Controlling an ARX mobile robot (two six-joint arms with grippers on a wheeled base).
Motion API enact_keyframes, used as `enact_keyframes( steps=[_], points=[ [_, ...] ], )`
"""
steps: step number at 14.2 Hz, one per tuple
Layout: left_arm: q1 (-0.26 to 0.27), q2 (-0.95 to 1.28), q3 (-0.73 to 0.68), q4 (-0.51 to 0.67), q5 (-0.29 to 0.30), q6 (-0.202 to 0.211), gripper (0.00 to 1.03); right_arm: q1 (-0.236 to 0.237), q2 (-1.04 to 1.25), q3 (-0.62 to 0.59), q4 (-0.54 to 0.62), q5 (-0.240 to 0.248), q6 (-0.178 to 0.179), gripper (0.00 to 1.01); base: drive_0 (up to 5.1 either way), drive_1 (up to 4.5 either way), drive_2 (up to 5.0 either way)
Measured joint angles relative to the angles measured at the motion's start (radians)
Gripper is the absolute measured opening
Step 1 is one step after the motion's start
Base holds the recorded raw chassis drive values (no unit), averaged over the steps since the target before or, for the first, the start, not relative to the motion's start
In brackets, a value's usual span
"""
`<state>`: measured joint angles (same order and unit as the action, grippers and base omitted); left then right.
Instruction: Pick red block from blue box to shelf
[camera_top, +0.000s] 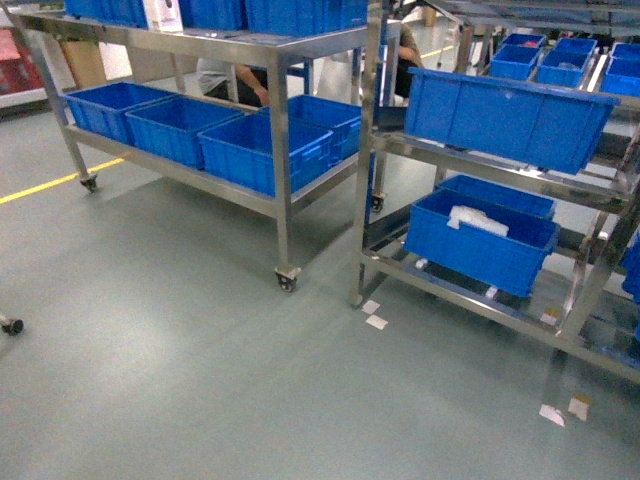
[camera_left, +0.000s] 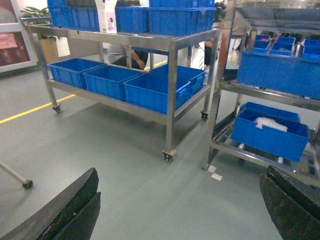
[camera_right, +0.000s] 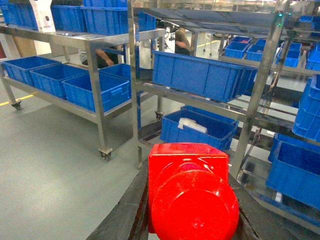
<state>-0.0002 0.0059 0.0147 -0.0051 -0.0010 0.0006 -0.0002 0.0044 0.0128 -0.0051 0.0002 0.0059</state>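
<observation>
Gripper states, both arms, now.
Left gripper: open, empty.
Right gripper: shut on the red block.

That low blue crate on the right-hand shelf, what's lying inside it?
Inside the low blue crate on the shelf lies something white and crumpled, like a bag or cloth. The crate's front wall hides whatever sits deeper; what the white thing is cannot be told.
</observation>
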Motion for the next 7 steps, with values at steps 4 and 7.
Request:
enact_keyframes(
  steps=[4, 7],
  points=[
    [0.0, 0.0, 0.0, 0.0, 0.0, 0.0, 0.98, 0.0, 0.0, 0.0, 0.0, 0.0, 0.0, 0.29, -1.3, -1.26, -1.3],
    [0.0, 0.0, 0.0, 0.0, 0.0, 0.0, 0.98, 0.0, 0.0, 0.0, 0.0, 0.0, 0.0, 0.29, -1.0, -1.04, -1.0]
  ],
)
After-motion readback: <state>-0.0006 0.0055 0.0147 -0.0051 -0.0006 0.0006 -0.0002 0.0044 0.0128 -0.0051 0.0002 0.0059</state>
